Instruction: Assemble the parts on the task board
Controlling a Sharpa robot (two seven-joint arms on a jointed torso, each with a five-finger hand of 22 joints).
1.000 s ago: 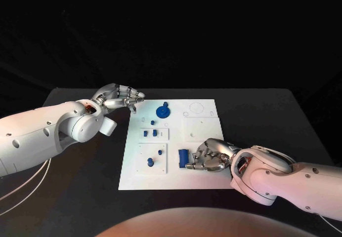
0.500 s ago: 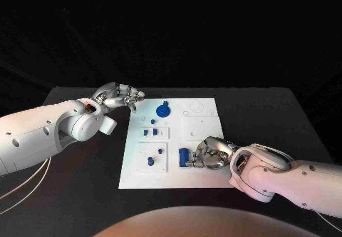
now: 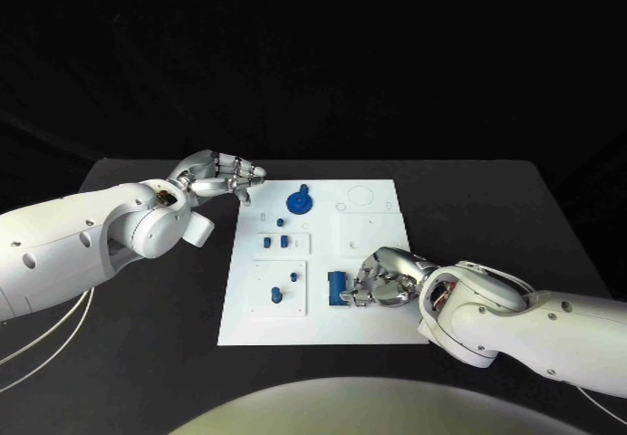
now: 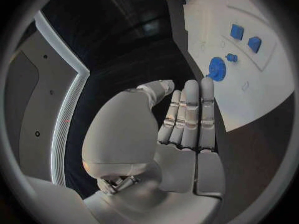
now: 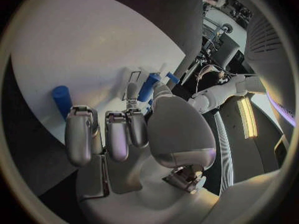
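My left hand [image 3: 218, 176] sits by the far left corner of the task board [image 3: 318, 331], off the white plate. Its fingers are nearly straight and it holds nothing, as the left wrist view shows too [image 4: 177, 129].

Next comes the board itself. Near its far edge I see a round blue part with a knob [image 3: 299, 200] sitting in its spot. Below that there is a small blue peg [image 3: 280, 223], then two little blue blocks [image 3: 274, 243] side by side in a square frame. Lower down, two round blue pegs stand on another white plate. These all look like they are in place, I think, though I cannot be sure each one is pushed all the way in.

Then comes the blue roller-shaped part [image 3: 336, 287] — it lies on the near right side of the board. My right hand [image 3: 381, 281] is just beside it, with its fingers bent over it. I do not have hold of it.

The right side of the board has white round and square spots [image 3: 360, 195] with nothing blue in them — so I think more is left to do there.
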